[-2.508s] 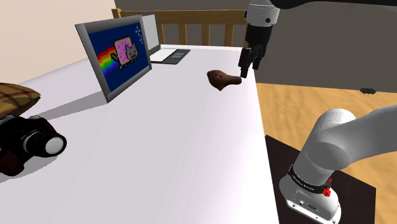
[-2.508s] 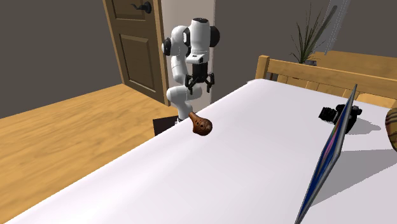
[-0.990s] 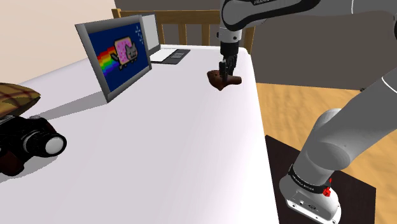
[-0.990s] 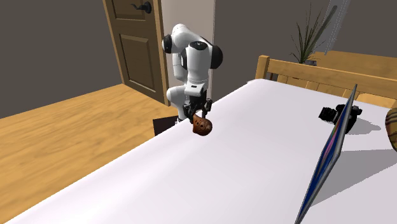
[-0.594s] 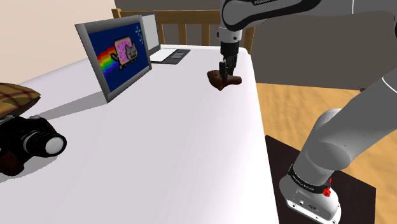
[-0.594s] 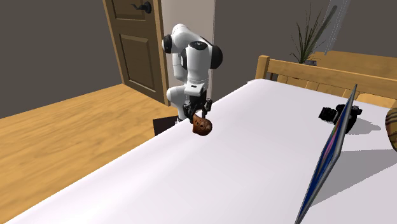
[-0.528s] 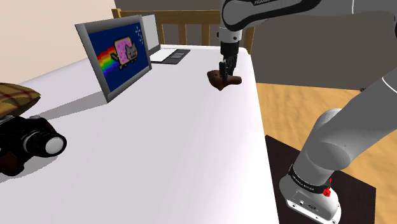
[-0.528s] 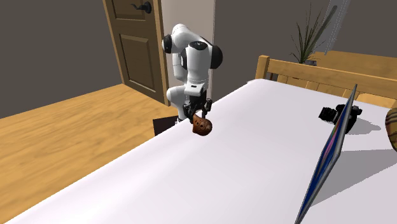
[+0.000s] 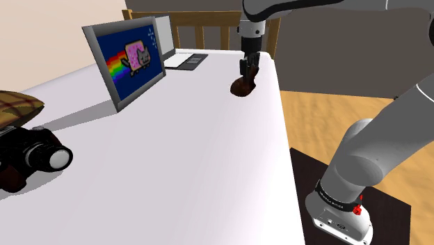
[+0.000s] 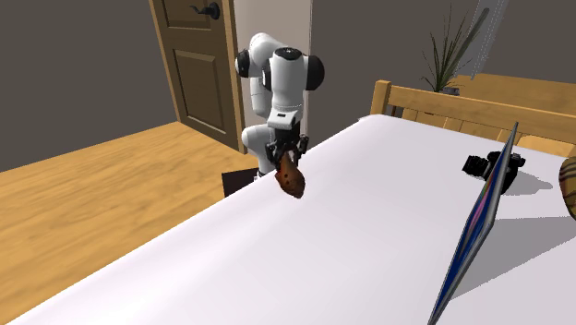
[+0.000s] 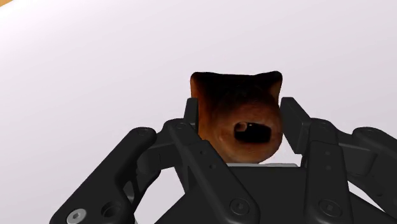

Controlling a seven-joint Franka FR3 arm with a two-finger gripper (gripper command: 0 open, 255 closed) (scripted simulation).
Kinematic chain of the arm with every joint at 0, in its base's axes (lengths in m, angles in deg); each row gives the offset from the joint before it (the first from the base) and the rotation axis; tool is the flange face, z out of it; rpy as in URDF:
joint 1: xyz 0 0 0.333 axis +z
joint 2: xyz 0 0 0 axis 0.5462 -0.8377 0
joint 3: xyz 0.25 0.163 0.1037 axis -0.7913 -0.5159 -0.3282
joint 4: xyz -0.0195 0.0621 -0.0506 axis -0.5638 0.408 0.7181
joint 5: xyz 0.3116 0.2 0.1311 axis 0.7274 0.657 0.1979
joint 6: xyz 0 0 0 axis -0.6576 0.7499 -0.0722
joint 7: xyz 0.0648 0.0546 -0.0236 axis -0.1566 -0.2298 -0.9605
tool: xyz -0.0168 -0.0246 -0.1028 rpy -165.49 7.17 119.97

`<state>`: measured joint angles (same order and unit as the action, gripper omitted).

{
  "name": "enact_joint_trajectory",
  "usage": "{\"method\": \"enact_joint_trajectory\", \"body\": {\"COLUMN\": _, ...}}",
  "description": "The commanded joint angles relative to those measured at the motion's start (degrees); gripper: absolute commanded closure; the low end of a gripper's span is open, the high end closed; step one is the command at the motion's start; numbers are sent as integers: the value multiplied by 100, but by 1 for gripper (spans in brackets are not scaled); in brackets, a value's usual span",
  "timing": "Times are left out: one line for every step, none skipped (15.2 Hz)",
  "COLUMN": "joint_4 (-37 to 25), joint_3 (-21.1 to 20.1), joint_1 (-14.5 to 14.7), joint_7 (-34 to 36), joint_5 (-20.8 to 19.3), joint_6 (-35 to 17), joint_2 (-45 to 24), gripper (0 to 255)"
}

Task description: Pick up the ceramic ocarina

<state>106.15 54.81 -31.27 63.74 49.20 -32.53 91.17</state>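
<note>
The brown ocarina (image 11: 245, 124) hangs steeply tilted, pinched between the fingers of the black claw (image 9: 247, 72). Its lower end is at or just above the white tabletop (image 9: 195, 160), near the edge. A monitor (image 9: 131, 59) and a camera (image 9: 35, 154) stand well apart from it.

The shoulder view looks down along the white table (image 9: 174, 160), the arm (image 9: 375, 153) near at 4 o'clock. The second exterior view faces that arm across the table, at 11 o'clock. The wrist view sits close behind the gripper (image 11: 240, 116). All three share the brown ocarina (image 11: 232, 95).
</note>
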Motion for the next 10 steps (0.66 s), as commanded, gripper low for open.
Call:
{"method": "enact_joint_trajectory", "body": {"joint_4": -168, "joint_3": -5, "joint_1": 3, "joint_7": 1, "joint_5": 3, "joint_6": 160, "joint_2": -7, "gripper": 255}}
{"method": "enact_joint_trajectory", "body": {"joint_4": -255, "joint_3": -6, "joint_1": 4, "joint_7": 0, "joint_5": 5, "joint_6": 237, "joint_2": -17, "gripper": 255}}
{"method": "enact_joint_trajectory", "body": {"joint_4": -344, "joint_3": -7, "joint_1": 4, "joint_7": -2, "joint_5": 6, "joint_6": 314, "joint_2": -29, "gripper": 255}}
{"method": "enact_joint_trajectory", "body": {"joint_4": -434, "joint_3": -8, "joint_1": 5, "joint_7": -3, "joint_5": 8, "joint_6": 390, "joint_2": -42, "gripper": 255}}
{"method": "enact_joint_trajectory", "body": {"joint_4": -525, "joint_3": -9, "joint_1": 6, "joint_7": -5, "joint_5": 10, "joint_6": 467, "joint_2": -57, "gripper": 255}}
{"method": "enact_joint_trajectory", "body": {"joint_4": -617, "joint_3": -10, "joint_1": 7, "joint_7": -6, "joint_5": 11, "joint_6": 544, "joint_2": -73, "gripper": 255}}
{"method": "enact_joint_trajectory", "body": {"joint_4": -711, "joint_3": -11, "joint_1": 8, "joint_7": -8, "joint_5": 13, "joint_6": 621, "joint_2": -89, "gripper": 255}}
{"method": "enact_joint_trajectory", "body": {"joint_4": -807, "joint_3": -11, "joint_1": 9, "joint_7": -10, "joint_5": 15, "joint_6": 698, "joint_2": -108, "gripper": 255}}
{"method": "enact_joint_trajectory", "body": {"joint_4": -820, "joint_3": -11, "joint_1": 9, "joint_7": -10, "joint_5": 15, "joint_6": 710, "joint_2": -110, "gripper": 255}}
{"method": "enact_joint_trajectory", "body": {"joint_4": -821, "joint_3": -11, "joint_1": 9, "joint_7": -10, "joint_5": 15, "joint_6": 710, "joint_2": -110, "gripper": 255}}
